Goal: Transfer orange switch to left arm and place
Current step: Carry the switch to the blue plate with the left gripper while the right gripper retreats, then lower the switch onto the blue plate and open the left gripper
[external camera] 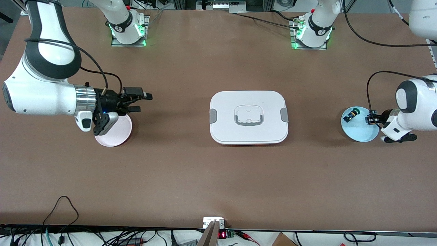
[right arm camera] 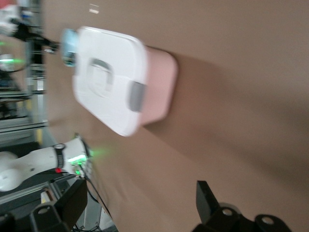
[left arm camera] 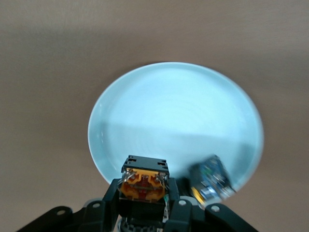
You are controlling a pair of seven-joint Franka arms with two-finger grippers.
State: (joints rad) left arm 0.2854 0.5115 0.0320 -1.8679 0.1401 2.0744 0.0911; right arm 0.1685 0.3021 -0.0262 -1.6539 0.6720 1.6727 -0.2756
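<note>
White box (external camera: pixel 249 117), lid on with grey side latches, sits at the middle of the table (external camera: pixel 191 177), nearest the front camera. Toward the right arm's end lies a pink plate (external camera: pixel 117 135); the right end effector (external camera: pixel 145 102) hangs over its edge with fingers spread wide and nothing between them. Toward the left arm's end lies a light blue plate (external camera: pixel 358 131) bearing a black-and-blue switch with a green cap (external camera: pixel 351 114). Over that plate the left end effector (left arm camera: pixel 145 193) is pinching the orange switch (left arm camera: pixel 144 180), lifted off the plate.
</note>
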